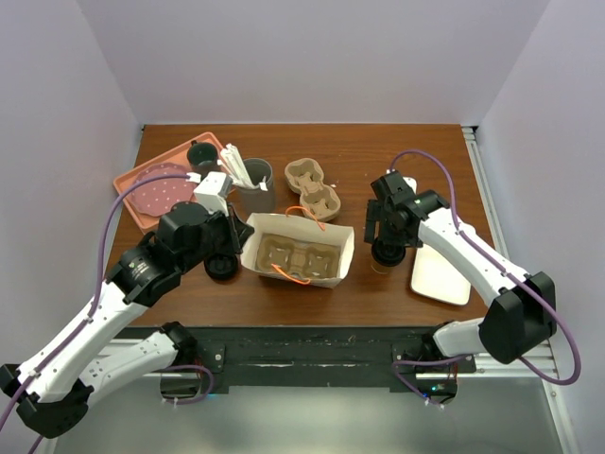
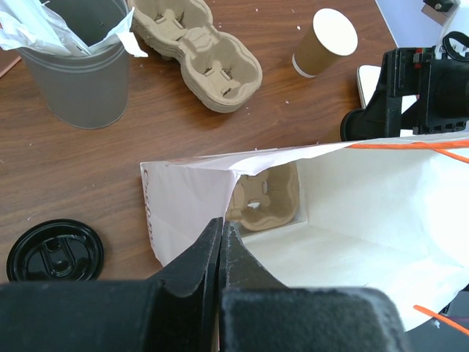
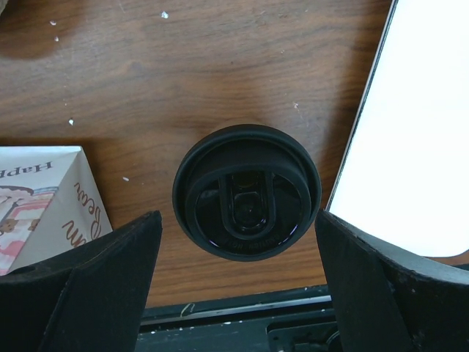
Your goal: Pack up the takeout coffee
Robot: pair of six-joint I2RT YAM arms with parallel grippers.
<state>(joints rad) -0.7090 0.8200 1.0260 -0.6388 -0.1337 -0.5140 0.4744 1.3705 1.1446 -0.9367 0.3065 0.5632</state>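
Observation:
The takeout coffee (image 1: 384, 259) stands right of the bag, its tan sides almost hidden under a black lid (image 3: 248, 192). My right gripper (image 3: 238, 218) hovers straight above it, open, one finger on each side of the lid without touching it; the top view shows that gripper (image 1: 386, 241) over the cup. A white paper bag (image 1: 346, 248) with orange handles holds a cardboard cup carrier (image 1: 301, 255). My left gripper (image 2: 221, 222) is shut on the bag's (image 2: 366, 191) left rim, and the carrier (image 2: 265, 194) shows inside. A second tan cup (image 2: 326, 42) stands open-topped behind the bag.
A loose black lid (image 1: 222, 269) lies left of the bag. Behind the bag are a stack of carriers (image 1: 314, 187) and a grey tumbler (image 1: 257, 194) with white utensils. A pink tray (image 1: 132, 189) with a dark mug (image 1: 201, 154) sits back left. A white board (image 1: 440, 274) lies right of the cup.

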